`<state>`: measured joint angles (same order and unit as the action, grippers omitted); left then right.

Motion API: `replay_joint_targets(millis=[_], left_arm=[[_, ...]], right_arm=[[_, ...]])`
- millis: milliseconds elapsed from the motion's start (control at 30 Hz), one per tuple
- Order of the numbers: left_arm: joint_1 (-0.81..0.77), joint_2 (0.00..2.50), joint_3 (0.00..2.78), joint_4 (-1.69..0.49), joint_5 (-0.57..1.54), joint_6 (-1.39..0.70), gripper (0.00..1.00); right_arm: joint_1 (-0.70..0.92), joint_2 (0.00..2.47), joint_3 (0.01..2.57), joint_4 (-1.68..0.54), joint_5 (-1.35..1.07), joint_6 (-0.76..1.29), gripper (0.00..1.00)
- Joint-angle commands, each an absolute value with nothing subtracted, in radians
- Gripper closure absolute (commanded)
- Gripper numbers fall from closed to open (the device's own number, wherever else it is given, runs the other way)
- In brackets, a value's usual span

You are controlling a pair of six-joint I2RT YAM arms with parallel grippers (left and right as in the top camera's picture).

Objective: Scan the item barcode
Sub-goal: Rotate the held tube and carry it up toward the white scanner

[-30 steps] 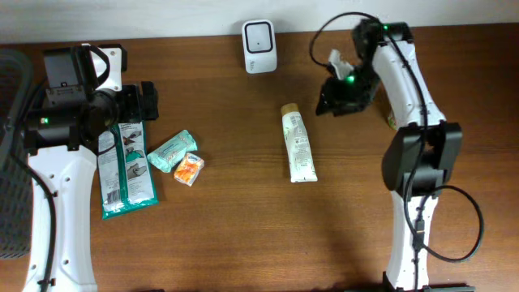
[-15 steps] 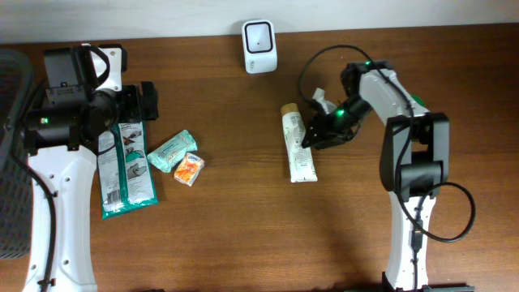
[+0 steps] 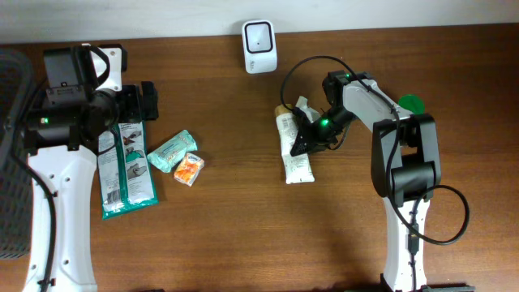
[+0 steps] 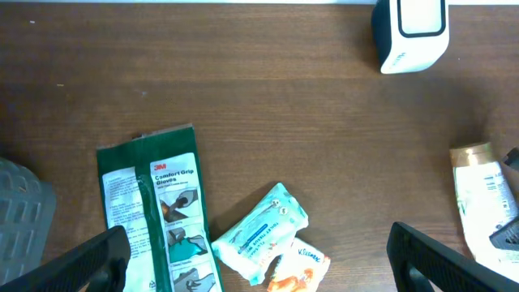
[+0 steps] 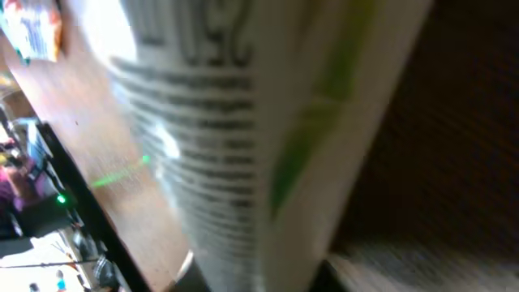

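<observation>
A white tube with a tan cap (image 3: 297, 160) lies mid-table, and it also shows at the right edge of the left wrist view (image 4: 478, 195). My right gripper (image 3: 306, 138) sits low over the tube's middle. In the right wrist view the blurred tube (image 5: 243, 138) fills the frame and runs down between the dark fingers, so that gripper is shut on it. The white scanner (image 3: 259, 36) stands at the back edge, a good way beyond the tube. At the far left my left gripper (image 3: 148, 101) hangs wide open with nothing in it, above the packets (image 4: 259, 259).
A green 3M glove pack (image 3: 126, 166), a teal tissue pack (image 3: 172, 150) and a small orange Kleenex pack (image 3: 189, 170) lie at the left. A grey basket (image 3: 8, 162) borders the left edge. A green object (image 3: 409, 104) shows behind the right arm.
My right arm swung from the back right down and left onto the tube and its jaws closed. The tube shifted slightly left. The left arm stayed still.
</observation>
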<state>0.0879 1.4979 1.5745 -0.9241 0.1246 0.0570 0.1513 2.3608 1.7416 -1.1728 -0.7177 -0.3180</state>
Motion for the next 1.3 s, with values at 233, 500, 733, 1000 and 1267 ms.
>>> replay_joint_targets(millis=[233, 500, 733, 1000, 1267], left_arm=[[0.088, 1.499, 1.588, -0.922, 0.135, 0.066, 0.01], [0.088, 1.499, 1.588, -0.922, 0.135, 0.066, 0.01], [0.088, 1.499, 1.588, -0.922, 0.135, 0.066, 0.01], [0.088, 1.499, 1.588, -0.922, 0.135, 0.066, 0.01], [0.088, 1.499, 1.588, -0.922, 0.135, 0.066, 0.01]], right_arm=[[0.178, 2.284, 1.851, -1.169, -0.500, -0.262, 0.96], [0.234, 2.155, 1.867, -1.163, -0.563, -0.250, 0.96], [0.208, 1.977, 1.960, -1.266, -0.791, -0.250, 0.96], [0.209, 1.838, 2.024, -1.385, -0.836, -0.250, 0.96], [0.247, 1.839, 2.040, -1.246, -0.612, -0.048, 0.96]])
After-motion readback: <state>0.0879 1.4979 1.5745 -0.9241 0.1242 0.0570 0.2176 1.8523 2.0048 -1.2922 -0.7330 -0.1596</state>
